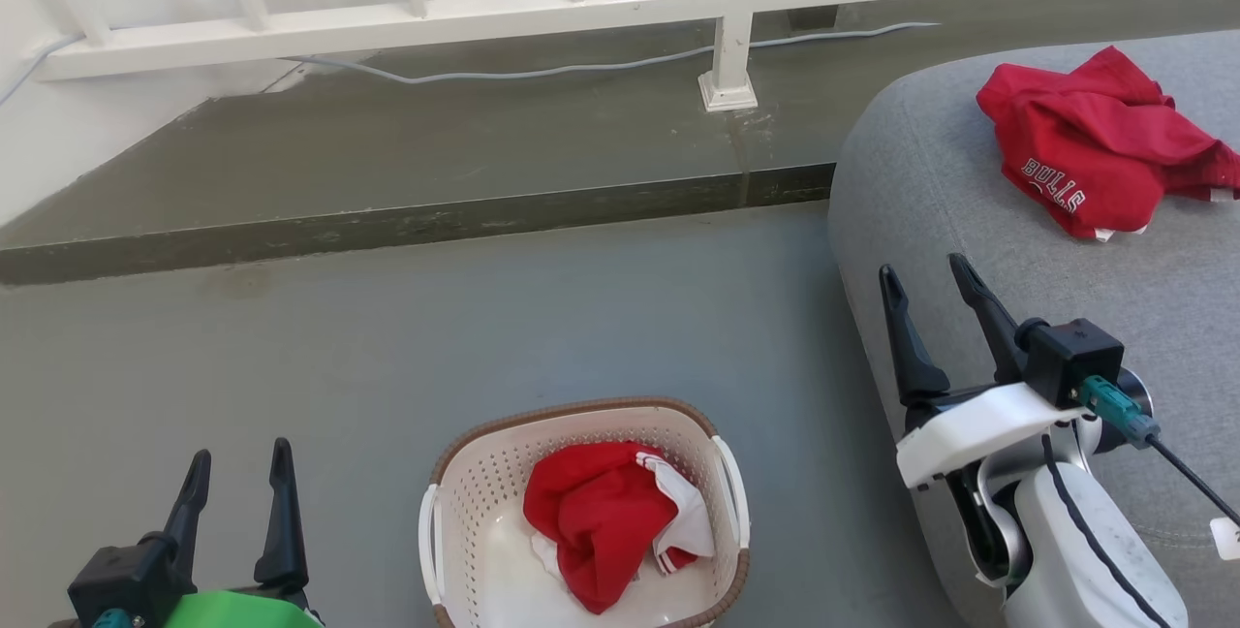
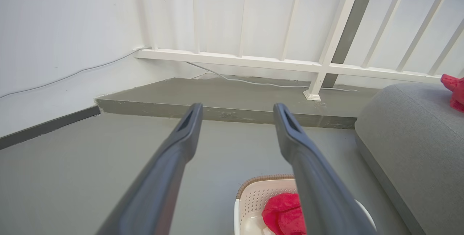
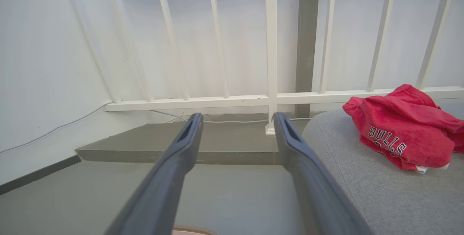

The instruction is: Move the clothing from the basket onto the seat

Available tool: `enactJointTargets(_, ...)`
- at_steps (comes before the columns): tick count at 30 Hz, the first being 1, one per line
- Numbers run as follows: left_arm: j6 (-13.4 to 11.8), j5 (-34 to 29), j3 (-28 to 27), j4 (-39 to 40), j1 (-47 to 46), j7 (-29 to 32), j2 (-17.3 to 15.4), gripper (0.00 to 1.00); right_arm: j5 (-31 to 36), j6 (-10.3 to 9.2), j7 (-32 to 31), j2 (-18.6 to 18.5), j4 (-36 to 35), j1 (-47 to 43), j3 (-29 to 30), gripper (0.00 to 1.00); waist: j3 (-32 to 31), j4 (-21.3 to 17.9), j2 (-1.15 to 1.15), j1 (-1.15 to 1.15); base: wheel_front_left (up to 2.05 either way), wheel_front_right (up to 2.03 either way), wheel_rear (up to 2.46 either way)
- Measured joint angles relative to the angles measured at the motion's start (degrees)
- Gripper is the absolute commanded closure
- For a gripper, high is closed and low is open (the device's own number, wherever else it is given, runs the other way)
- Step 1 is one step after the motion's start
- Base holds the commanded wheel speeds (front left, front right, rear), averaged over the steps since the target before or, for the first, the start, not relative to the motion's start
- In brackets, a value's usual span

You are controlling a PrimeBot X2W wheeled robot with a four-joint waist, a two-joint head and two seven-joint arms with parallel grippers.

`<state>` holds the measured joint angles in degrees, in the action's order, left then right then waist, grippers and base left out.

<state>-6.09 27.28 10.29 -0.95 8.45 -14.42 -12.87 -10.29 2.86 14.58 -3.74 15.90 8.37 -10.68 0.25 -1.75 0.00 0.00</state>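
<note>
Head view: one red garment (image 1: 596, 512) lies in the basket (image 1: 484, 483), below and left of my right gripper (image 1: 922, 267); the BULLS garment (image 1: 1085, 148) sits on the seat (image 1: 930, 182), ahead and right of it.
Grippers: both are spread wide and hold nothing; my left gripper (image 1: 241, 454) hovers left of the basket.
Next grasp: I'd lower the right gripper into the bunched red folds (not the white trim (image 1: 683, 512), which may slip), pinch deep, then lift clear.
Surface: smooth grey floor (image 1: 387, 347), with a raised step (image 1: 387, 163) beyond.
Room: white railing (image 1: 581, 3), with a loose cable (image 1: 542, 74) beneath it.
</note>
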Motion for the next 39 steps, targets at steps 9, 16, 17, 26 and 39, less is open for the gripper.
enactJointTargets(9, 0.04, -0.33, -0.6, 1.22, 0.91, 0.0, 0.37, 0.0, 0.0, -0.45, 0.0, 0.07, -0.73, -0.83, -0.01, 0.0, -0.01, -0.04, 0.0, 0.0, 0.0, 0.0, 0.0)
enactJointTargets(16, 0.05, -0.52, -0.96, 1.99, 1.52, 0.0, 0.54, 0.0, 0.0, -0.46, 0.0, 0.11, -1.59, -0.88, -0.12, 0.0, 0.7, -0.31, 0.0, 0.0, 0.0, 0.0, 0.0)
enactJointTargets(17, 0.05, -0.63, -0.98, 2.14, 1.54, 0.0, 0.56, 0.0, 0.0, -0.46, 0.0, 0.11, -1.72, -0.88, -0.12, 0.0, 0.87, -0.37, 0.0, 0.0, 0.0, 0.0, 0.0)
enactJointTargets(26, 0.15, -0.88, -1.07, 3.48, 1.54, 0.0, 0.55, 0.0, 0.0, -0.49, 0.0, 0.13, -2.77, -0.88, -0.11, 0.0, 3.08, -0.86, 0.0, 0.0, 0.0, 0.0, 0.0)
enactJointTargets(39, 2.26, -3.23, 1.89, 3.53, -4.11, 1.29, -0.41, 0.0, -0.08, -1.45, 0.01, 0.12, -6.45, 2.05, 1.66, 0.0, 10.45, -1.74, 0.0, 0.0, 0.0, 0.0, 0.0)
